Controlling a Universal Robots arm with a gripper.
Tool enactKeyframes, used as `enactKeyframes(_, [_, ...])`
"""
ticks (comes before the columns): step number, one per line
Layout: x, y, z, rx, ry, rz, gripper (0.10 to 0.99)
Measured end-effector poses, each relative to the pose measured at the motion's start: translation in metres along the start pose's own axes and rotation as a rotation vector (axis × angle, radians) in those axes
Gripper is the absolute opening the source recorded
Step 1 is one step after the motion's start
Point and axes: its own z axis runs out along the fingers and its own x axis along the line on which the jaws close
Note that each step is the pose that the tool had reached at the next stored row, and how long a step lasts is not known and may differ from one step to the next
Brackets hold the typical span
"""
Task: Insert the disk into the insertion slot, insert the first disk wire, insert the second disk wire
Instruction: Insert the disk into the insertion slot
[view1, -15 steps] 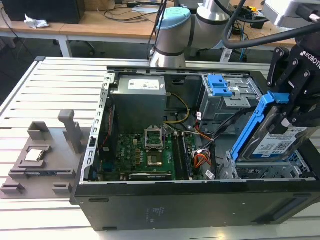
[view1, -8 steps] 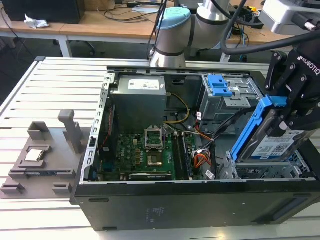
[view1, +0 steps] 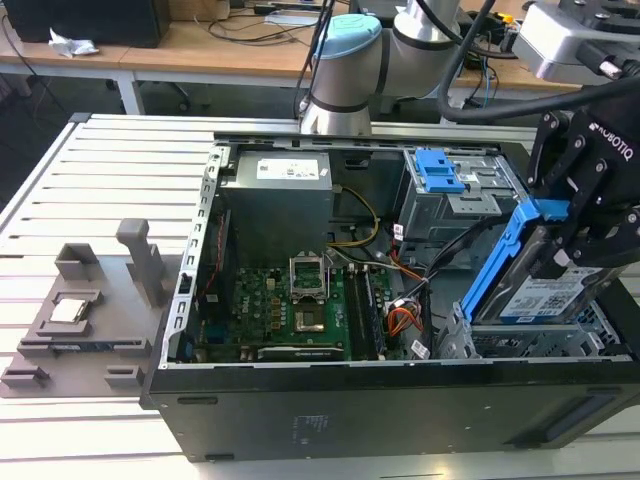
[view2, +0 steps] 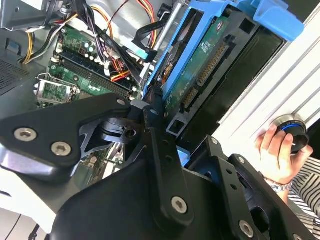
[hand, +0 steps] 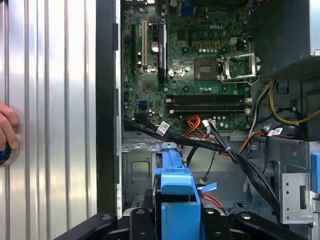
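**Operator:** Item one, the disk. Where is it?

**Clerk:** Your disk, silver and labelled, sits in its blue caddy. It stands tilted at the exterior view's right end of the open computer case. Its lower end meets the insertion slot, the silver cage in that corner. I cannot tell how deep it sits.

**Operator:** Item two, the pincer?

**Clerk:** Your gripper is black and clamped on the disk's raised end. The second wrist view gives you what the exterior view hides. It shows the disk's underside, a green circuit board with its connector row. It also shows one finger pressed against the caddy's edge.

**Operator:** What else is on the list?

**Clerk:**
- **Motherboard**: flat on the case floor.
- **Larger grey cage**: has a blue latch and stands just beyond the slot.
- **Black cable bundle**: the first wrist view shows it crossing between the motherboard and the caddy.
- **Hand**: rests on a round knob outside the case, on the slatted table. Both wrist views show it.
- **Grey fixture**: the exterior view adds this one, on the table at the exterior view's left, right beside the case.
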Motion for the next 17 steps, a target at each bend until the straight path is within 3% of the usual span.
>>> enactKeyframes(12, [-0.0001,-0.0006,0.0146,0.000,0.0000,0.000,0.365])
enactKeyframes(17, [0.0000,-0.0006,0.0149,0.000,0.0003,0.000,0.365])
